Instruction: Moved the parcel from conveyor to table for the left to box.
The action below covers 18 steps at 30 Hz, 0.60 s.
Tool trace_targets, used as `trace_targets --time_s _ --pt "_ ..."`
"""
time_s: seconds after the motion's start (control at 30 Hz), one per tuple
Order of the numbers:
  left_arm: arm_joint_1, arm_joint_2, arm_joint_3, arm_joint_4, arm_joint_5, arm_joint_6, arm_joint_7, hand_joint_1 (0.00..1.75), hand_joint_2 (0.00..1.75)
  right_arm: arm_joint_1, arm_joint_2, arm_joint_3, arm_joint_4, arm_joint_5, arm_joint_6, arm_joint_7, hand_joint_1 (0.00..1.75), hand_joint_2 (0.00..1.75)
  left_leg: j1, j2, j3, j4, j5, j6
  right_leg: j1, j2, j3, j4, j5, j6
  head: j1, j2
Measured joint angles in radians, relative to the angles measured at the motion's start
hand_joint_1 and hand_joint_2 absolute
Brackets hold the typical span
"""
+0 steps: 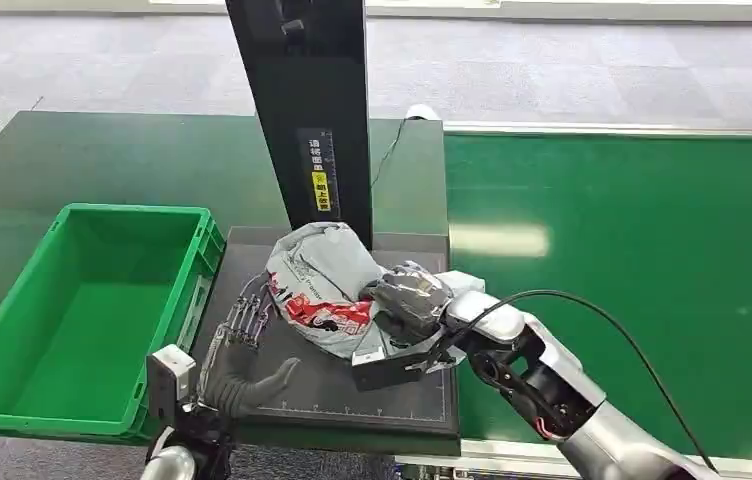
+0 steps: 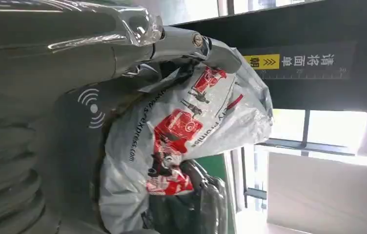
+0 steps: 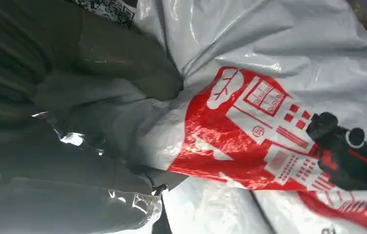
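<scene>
One parcel (image 1: 320, 285), a crumpled grey plastic mailer with red printing and a web address ending "express.com", lies on the dark gridded mat (image 1: 352, 400) of the table. Right hand (image 1: 407, 300) grips its right side, thumb pressed into the film. Left hand (image 1: 242, 350) rests against its left edge, fingers spread. Behind stands a black post (image 1: 307, 100) with a yellow label. Green crate (image 1: 12, 330) sits left; green conveyor (image 1: 632, 270) right.
</scene>
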<state>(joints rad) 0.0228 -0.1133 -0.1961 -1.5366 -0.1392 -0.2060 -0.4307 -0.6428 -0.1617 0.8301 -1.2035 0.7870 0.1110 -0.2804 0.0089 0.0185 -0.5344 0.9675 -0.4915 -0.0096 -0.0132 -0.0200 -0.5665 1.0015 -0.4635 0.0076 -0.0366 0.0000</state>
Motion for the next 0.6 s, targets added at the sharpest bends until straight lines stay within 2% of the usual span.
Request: trace_targets --time_s 0.37,0.5,0.6 --pt "0.001 -0.001 -0.002 0.004 0.000 0.000 0.000 0.00 1.75 -0.022 0.023 0.037 0.065 0.001 -0.009 -0.002 1.75 1.75 0.000 0.000 0.000 0.000 0.000 0.000 0.000 0.000 0.000 0.000 0.000 0.000 0.000 0.000" --pt "-0.005 -0.001 -0.002 0.010 0.001 0.000 -0.003 0.00 1.75 -0.040 0.053 0.062 0.101 0.042 -0.083 -0.044 1.75 1.75 0.000 0.001 0.000 0.000 0.000 0.000 0.000 0.001 0.000 0.000 0.000 0.000 0.000 0.000" --pt "-0.019 0.000 0.000 0.018 0.016 0.002 -0.009 0.00 1.75 -0.063 0.108 0.096 0.165 0.063 -0.122 -0.080 1.75 1.75 0.001 0.001 0.000 0.000 0.000 0.000 0.001 0.001 0.000 0.000 0.000 0.000 0.000 0.000"
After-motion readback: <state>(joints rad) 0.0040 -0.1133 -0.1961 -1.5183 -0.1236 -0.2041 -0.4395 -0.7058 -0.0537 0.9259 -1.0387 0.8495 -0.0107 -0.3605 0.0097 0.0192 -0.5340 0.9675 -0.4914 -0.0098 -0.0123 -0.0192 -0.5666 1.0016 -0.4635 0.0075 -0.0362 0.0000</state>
